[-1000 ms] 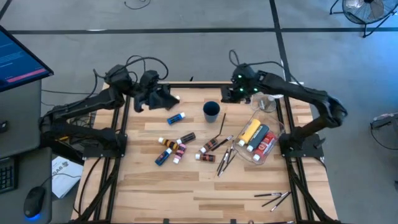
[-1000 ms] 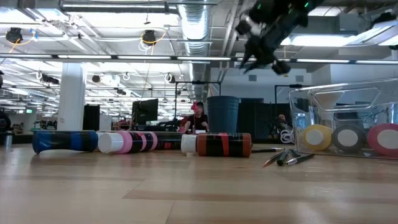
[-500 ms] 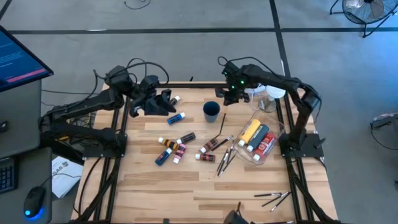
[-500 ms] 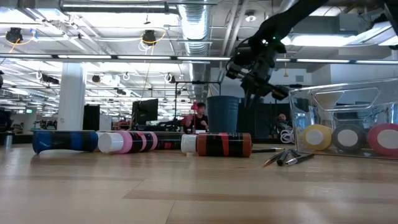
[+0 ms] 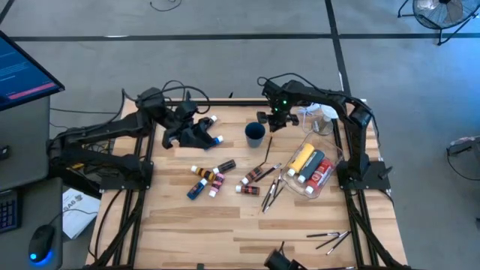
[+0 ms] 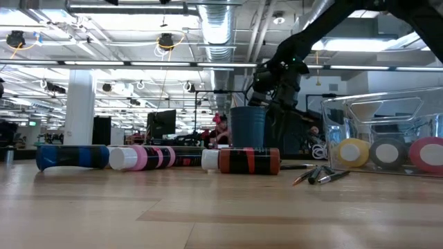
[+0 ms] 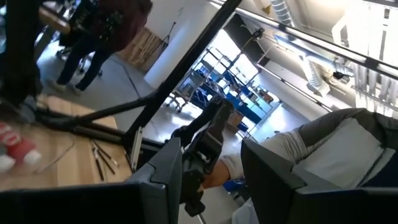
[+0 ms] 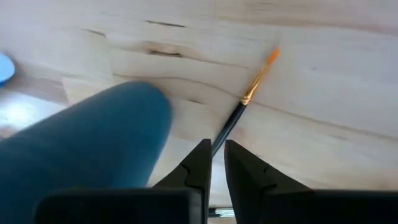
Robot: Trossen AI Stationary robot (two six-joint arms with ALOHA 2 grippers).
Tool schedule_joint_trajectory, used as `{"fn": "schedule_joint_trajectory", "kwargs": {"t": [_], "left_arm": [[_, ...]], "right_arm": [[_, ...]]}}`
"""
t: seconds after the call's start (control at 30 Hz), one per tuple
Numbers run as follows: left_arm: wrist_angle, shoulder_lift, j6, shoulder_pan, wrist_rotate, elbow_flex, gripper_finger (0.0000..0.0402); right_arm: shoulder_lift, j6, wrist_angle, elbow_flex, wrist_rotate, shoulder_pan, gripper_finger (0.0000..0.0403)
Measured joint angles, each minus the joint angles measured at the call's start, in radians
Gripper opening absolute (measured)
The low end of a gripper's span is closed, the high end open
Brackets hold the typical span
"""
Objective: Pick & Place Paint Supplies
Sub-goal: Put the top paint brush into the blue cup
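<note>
Worktop: pale wooden slats (image 5: 225, 225) on a black frame, grey floor around it, a long ceiling-lit hall behind in the low view.
Nearest edge: a few thin brushes (image 5: 330, 239) lie loose near the right front corner.
Middle cluster: small paint tubes (image 5: 208, 180) lie on their sides left of centre; a red-and-black tube (image 6: 249, 160) and a blue one (image 6: 69, 157) show in the low view.
Centre brushes: dark-handled brushes (image 5: 270, 191) lie just beside the tubes, toward the clear container.
Clear container: a transparent tray (image 5: 330, 161) on the right side holds the yellow bottle, a dark teal bottle and a red bottle (image 5: 321, 175) side by side.
Blue cup: a dark blue cup (image 5: 255, 134) stands upright behind the centre.
Single brush: a brush with an orange tip (image 8: 249, 93) lies on the wood beside the cup.
Right gripper: the right gripper (image 5: 274, 118) hangs low just beside the cup; its fingers (image 8: 199, 165) are nearly together over the brush handle, whether they grip it I cannot tell.
Left gripper: the left gripper (image 5: 196, 133) is at the far left of the worktop, over a blue tube (image 5: 216, 139); its fingers (image 7: 165, 177) stand partly apart.
Far side: a clear jar with a white lid (image 5: 324, 120) sits by the right rear corner.
</note>
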Motion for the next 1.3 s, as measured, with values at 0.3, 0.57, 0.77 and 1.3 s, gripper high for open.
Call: {"fn": "schedule_joint_trajectory", "kwargs": {"t": [0.3, 0.57, 0.77, 1.3], "left_arm": [[0.007, 0.0, -0.001, 0.0, -0.04, -0.046, 0.0126], [0.011, 0.0, 0.0, 0.0, -0.048, -0.052, 0.0126], [0.016, 0.0, 0.0, 0.001, -0.048, -0.052, 0.0126], [0.026, 0.0, -0.001, 0.001, -0.047, -0.052, 0.0126]], "right_arm": [[0.013, 0.052, -0.029, 0.001, 0.106, -0.032, 0.0033], [0.031, 0.07, -0.038, -0.002, 0.089, -0.049, 0.0126], [0.031, 0.144, 0.019, 0.0, 0.089, -0.038, 0.0181], [0.031, 0.202, 0.049, 0.0, 0.113, -0.038, 0.0128]]}}
